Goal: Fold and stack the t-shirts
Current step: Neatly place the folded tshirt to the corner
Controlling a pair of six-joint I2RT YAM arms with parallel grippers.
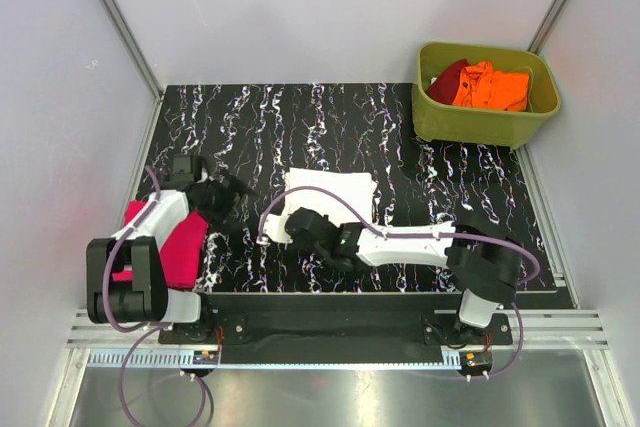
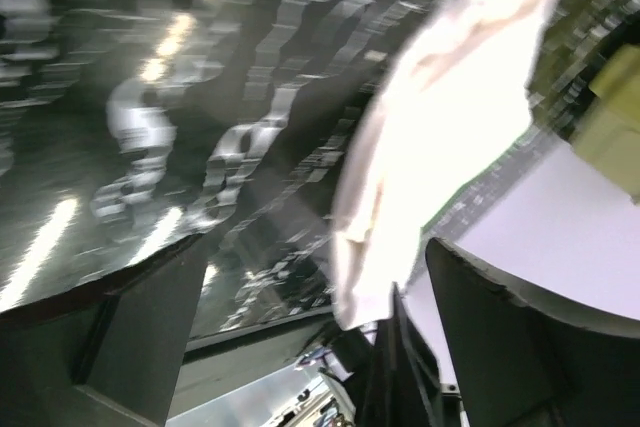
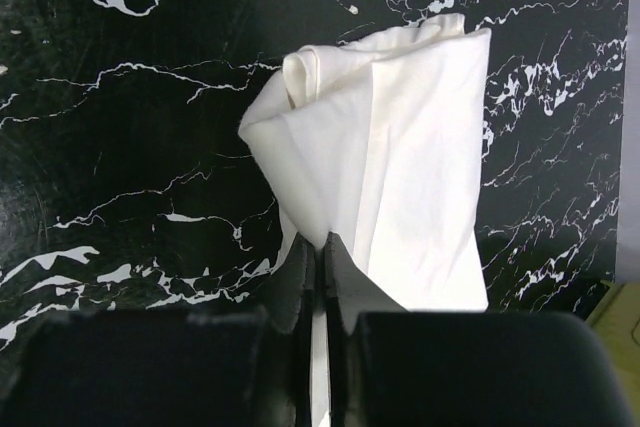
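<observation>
White t-shirt [image 1: 335,192] lying folded mid-table on black marble-patterned tabletop [image 1: 250,117], near edge bunching upward. Right gripper [image 3: 320,243] pinching that near edge, jaws pressing together on cloth. Left gripper [image 1: 228,192] hovering just left of shirt, jaws standing wide, holding nothing. Magenta-pink t-shirt [image 1: 182,247] lying near left, under left arm. Orange t-shirt [image 1: 492,87] and dark red t-shirt [image 1: 447,75] sitting in olive-green tub [image 1: 480,125], far right.

A black tabletop [image 1: 250,122] veined in white was enclosed by plain pale-grey walls [image 1: 330,7], joined by aluminium posts [image 1: 118,22]; brushed metal flooring [image 1: 330,397] was seen below.
</observation>
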